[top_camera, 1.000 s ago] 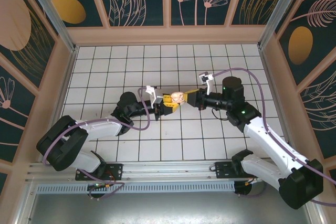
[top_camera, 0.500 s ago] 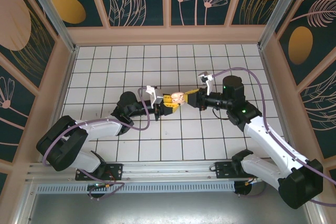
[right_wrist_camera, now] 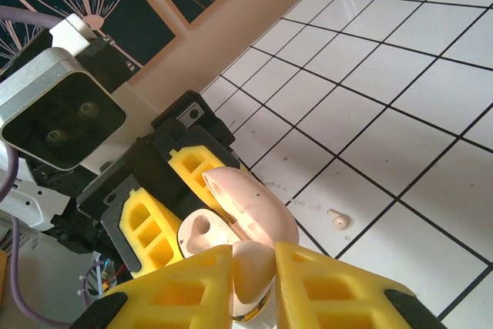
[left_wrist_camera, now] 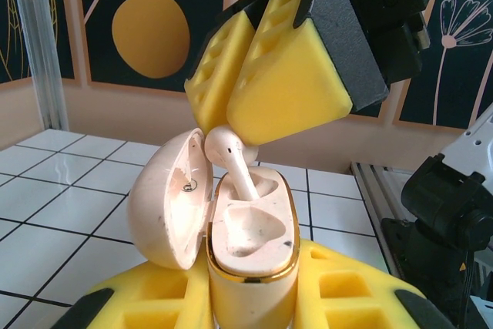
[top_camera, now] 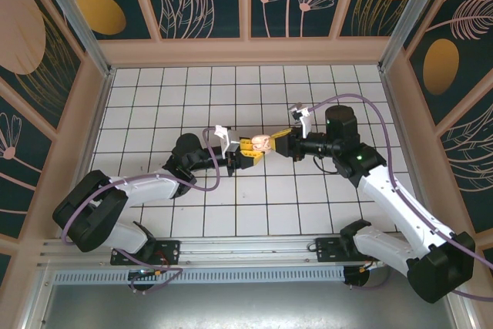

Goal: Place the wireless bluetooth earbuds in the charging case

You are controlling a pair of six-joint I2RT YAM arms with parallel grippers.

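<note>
My left gripper [left_wrist_camera: 250, 302] is shut on the pinkish-beige charging case [left_wrist_camera: 254, 271], holding it upright above the floor. Its lid [left_wrist_camera: 166, 206] is swung open to the left. My right gripper [right_wrist_camera: 254, 267] is shut on one earbud [left_wrist_camera: 229, 152], whose stem dips into the case's far slot. The near slot [left_wrist_camera: 246, 229] is empty. In the top view both grippers meet at mid-floor, left gripper [top_camera: 243, 152] and right gripper [top_camera: 276, 142] on either side of the case [top_camera: 260, 144]. A second earbud [right_wrist_camera: 337, 219] lies on a white tile beyond the case.
The floor is white tiles [top_camera: 308, 90] with dark grout, enclosed by beige walls [top_camera: 246, 52] and patterned panels. Metal posts [top_camera: 69, 13] stand at the back corners. Both arm bases sit on the rail [top_camera: 231, 256] at the near edge.
My right arm has risen and turned slightly, keeping the earbud at the case. The left arm and the case have stayed still.
</note>
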